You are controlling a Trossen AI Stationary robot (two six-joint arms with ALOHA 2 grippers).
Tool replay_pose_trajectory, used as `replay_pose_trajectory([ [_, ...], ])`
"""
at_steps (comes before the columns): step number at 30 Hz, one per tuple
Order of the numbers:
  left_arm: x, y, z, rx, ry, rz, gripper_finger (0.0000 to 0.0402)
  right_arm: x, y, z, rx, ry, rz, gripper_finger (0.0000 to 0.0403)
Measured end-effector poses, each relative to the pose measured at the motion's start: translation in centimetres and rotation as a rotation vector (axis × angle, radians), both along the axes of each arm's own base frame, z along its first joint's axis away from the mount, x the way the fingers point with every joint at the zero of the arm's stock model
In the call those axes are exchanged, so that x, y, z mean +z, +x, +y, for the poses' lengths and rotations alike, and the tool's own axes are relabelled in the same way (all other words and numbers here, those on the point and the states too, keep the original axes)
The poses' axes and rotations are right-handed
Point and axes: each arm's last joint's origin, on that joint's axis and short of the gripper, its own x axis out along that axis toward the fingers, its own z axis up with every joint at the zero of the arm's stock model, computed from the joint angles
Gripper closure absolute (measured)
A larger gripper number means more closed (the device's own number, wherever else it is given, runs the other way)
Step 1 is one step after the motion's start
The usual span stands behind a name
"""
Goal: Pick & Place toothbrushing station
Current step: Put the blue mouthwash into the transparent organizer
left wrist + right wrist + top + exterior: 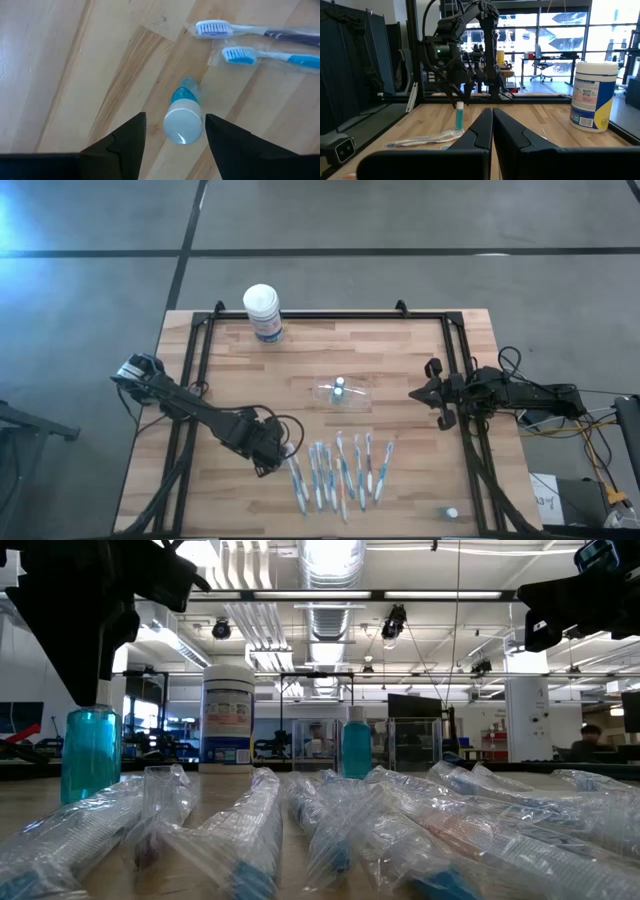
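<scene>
Wood bare around blue bottle (183, 116) between open left gripper (175, 131) jaws.

About nine toothbrushes (340, 470), three bottles (339, 388), one canister (263, 311).

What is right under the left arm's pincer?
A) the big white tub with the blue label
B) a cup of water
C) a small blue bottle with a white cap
C: the left wrist view shows the left pincer open above a small blue bottle with a white cap standing on the wooden table.
</scene>
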Motion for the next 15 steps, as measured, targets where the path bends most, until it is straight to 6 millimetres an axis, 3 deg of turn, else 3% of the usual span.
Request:
replay_pose_trajectory([
  [15, 0.03, 0.24, -0.10, -0.056, 0.005, -0.023, 0.0193, 0.00, 0.00, 0.00, 0.000, 0.000, 0.000, 0.0392],
])
